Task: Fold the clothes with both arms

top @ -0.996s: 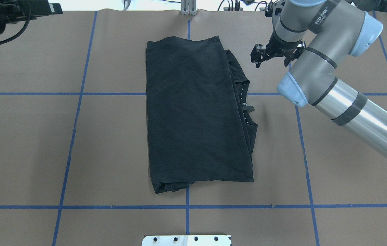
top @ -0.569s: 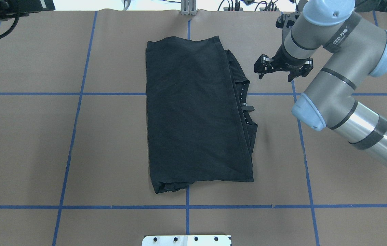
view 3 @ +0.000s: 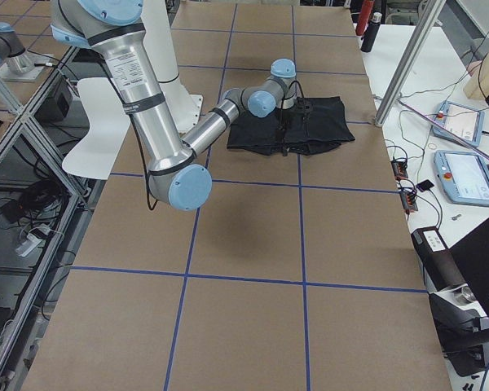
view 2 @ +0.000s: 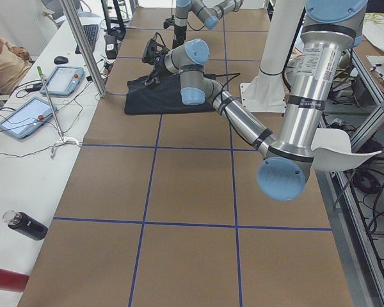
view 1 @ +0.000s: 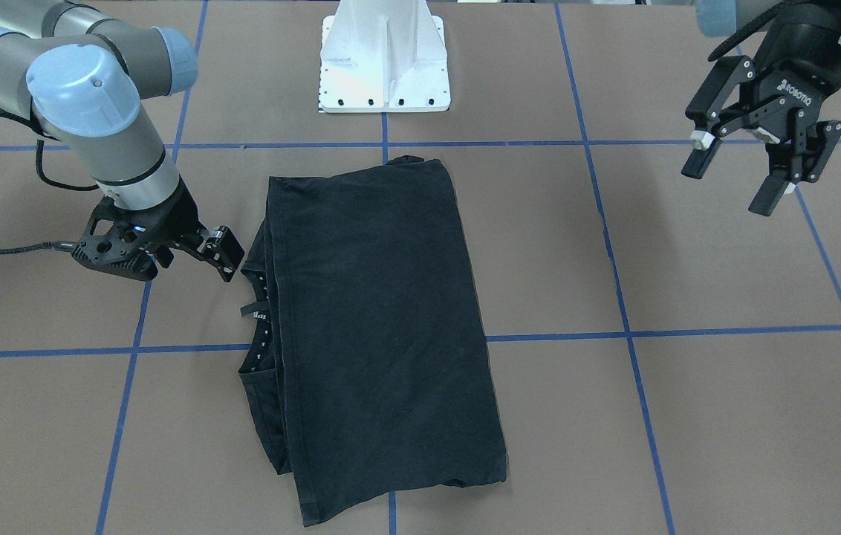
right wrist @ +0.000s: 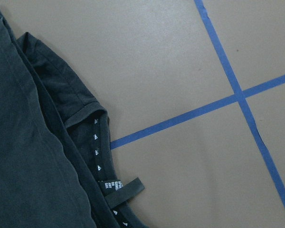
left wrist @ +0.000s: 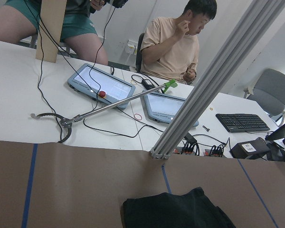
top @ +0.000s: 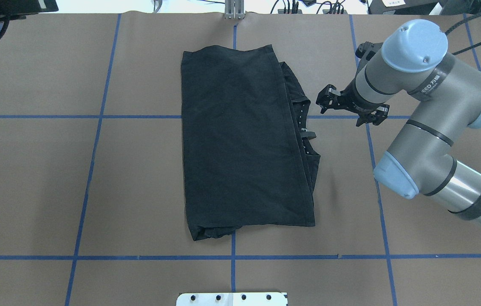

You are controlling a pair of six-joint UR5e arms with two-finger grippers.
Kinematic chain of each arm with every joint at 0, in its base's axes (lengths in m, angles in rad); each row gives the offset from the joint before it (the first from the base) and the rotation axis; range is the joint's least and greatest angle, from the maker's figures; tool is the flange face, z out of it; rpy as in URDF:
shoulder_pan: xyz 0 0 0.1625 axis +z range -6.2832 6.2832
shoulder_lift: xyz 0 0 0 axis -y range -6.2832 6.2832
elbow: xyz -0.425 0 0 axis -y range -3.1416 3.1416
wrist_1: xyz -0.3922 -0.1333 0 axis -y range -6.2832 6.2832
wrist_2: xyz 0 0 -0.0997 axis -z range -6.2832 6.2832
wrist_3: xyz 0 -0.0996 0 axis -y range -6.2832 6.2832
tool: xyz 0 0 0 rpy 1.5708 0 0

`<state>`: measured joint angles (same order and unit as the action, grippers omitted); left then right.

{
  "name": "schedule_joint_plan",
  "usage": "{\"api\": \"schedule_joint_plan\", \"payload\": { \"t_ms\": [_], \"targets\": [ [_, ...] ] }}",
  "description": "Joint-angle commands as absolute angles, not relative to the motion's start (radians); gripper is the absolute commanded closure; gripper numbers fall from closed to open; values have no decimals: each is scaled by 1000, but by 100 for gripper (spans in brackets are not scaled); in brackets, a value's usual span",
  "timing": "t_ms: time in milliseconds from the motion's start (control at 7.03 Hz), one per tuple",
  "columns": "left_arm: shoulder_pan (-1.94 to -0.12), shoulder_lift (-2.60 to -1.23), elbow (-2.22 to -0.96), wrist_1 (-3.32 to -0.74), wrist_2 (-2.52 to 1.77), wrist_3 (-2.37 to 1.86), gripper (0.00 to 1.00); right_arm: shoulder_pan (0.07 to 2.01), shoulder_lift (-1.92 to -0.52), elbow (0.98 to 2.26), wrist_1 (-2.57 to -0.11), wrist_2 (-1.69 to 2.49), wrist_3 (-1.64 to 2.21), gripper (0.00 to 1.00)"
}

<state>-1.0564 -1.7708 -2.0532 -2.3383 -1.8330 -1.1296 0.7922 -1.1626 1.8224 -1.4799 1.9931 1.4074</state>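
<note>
The black T-shirt (top: 244, 140) lies folded into a long rectangle in the middle of the table. Its collar edge with white-marked tape and a loop tag (right wrist: 126, 187) sticks out on its right side; the logos are hidden. It also shows in the front-facing view (view 1: 376, 327). My right gripper (top: 339, 113) is open and empty, low over the table just right of the collar edge, also seen in the front-facing view (view 1: 190, 260). My left gripper (view 1: 736, 174) is open and empty, raised well off to the left, away from the shirt.
Blue tape lines (top: 96, 117) grid the brown table. The white pedestal (view 1: 385, 59) stands at the robot's side. Beyond the far edge are an aluminium post (left wrist: 204, 95), tablets (left wrist: 102, 85) and seated operators (left wrist: 178, 42).
My right gripper has moved toward the robot, ending beside the shirt's collar edge. The left arm has drawn further out at the overhead view's upper left. The shirt has not moved.
</note>
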Motion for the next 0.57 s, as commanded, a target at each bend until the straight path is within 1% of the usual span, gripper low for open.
{"api": "schedule_joint_plan", "payload": {
  "t_ms": [0,427],
  "targets": [
    [-1054,-1753,-2039,-2330,-1838,-1134,0,776,-1227,1853,-1344,1988,1632,2],
    [-1048,-1753,-2016,-2339,-1945,-1138,0,648,-1229,1871,-1335,1830,1950,2]
  ]
}}
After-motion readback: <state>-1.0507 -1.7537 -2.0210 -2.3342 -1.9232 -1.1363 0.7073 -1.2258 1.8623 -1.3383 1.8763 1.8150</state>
